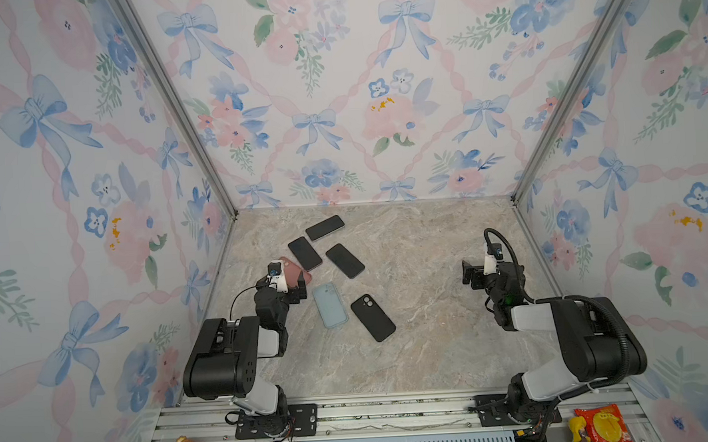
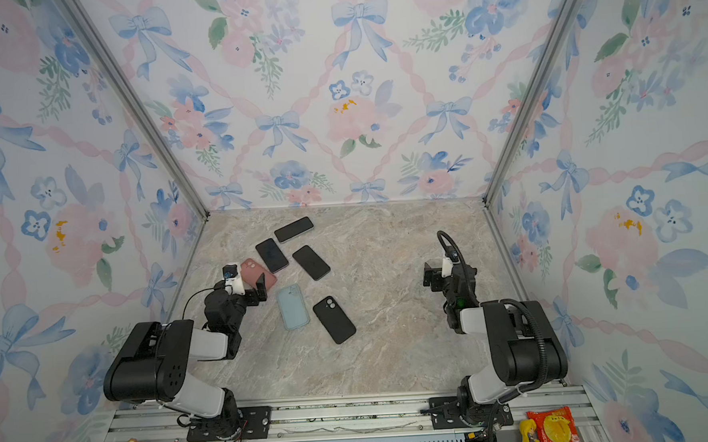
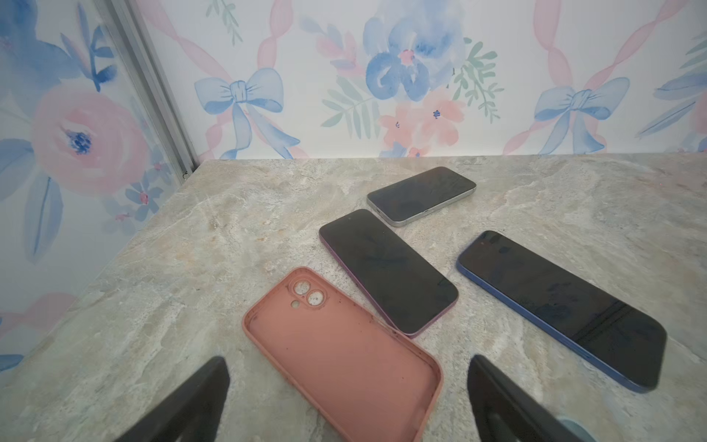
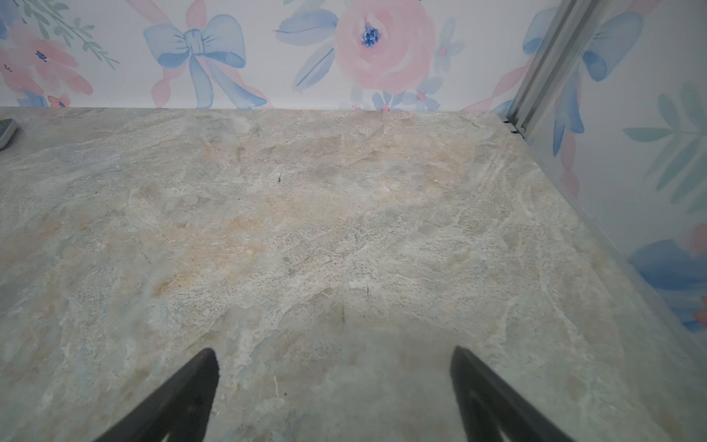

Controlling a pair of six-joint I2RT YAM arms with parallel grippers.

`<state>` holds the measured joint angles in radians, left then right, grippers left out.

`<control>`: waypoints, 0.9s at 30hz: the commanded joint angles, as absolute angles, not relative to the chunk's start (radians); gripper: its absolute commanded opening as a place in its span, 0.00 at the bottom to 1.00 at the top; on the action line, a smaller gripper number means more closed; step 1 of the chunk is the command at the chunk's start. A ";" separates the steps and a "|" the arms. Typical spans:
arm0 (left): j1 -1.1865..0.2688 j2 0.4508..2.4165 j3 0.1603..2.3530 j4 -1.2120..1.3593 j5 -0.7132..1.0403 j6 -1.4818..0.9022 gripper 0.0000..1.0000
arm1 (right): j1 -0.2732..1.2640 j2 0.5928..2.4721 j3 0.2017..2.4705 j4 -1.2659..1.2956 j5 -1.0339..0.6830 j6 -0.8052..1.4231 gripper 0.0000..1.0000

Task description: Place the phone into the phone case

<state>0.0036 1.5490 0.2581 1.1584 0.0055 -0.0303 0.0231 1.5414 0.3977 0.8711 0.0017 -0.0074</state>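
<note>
I see both arms built from glossy black housings with light grey link sections: the left arm point(image 1: 222, 362) and the right arm point(image 1: 591, 342). A thick ribbed black hose point(image 1: 619, 337) runs along the right one, and a thin black cable point(image 1: 232, 305) loops on the left one. Each wrist carries a white camera mount point(image 1: 280, 282). The black base plates point(image 1: 306, 418) show screws. The fingers point(image 3: 191, 405) are matt black and taper to a tip.
</note>
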 commanded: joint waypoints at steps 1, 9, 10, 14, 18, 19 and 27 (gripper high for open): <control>0.002 1.557 0.248 1.181 0.011 -0.031 0.98 | 0.013 1.549 0.408 0.877 -0.022 0.000 0.97; -0.001 1.558 0.248 1.181 0.005 -0.029 0.98 | 0.013 1.547 0.400 0.888 -0.020 0.001 0.97; 0.000 1.557 0.248 1.180 0.003 -0.031 0.98 | 0.013 1.548 0.400 0.888 -0.020 0.002 0.97; 0.000 1.558 0.248 1.180 0.008 -0.033 0.98 | 0.012 1.547 0.400 0.888 -0.020 0.001 0.97; 0.000 1.557 0.248 1.181 0.004 -0.031 0.98 | 0.013 1.548 0.402 0.887 -0.020 0.001 0.97; 0.000 1.557 0.248 1.181 0.005 -0.031 0.98 | 0.012 1.547 0.401 0.888 -0.021 0.002 0.97; -0.002 1.560 0.250 1.181 0.003 -0.029 0.98 | 0.012 1.548 0.403 0.882 -0.020 0.002 0.97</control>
<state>0.0025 1.5486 0.2581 1.1584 0.0051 -0.0303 0.0193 1.5414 0.3977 0.8715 -0.0082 -0.0074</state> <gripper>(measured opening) 0.979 0.968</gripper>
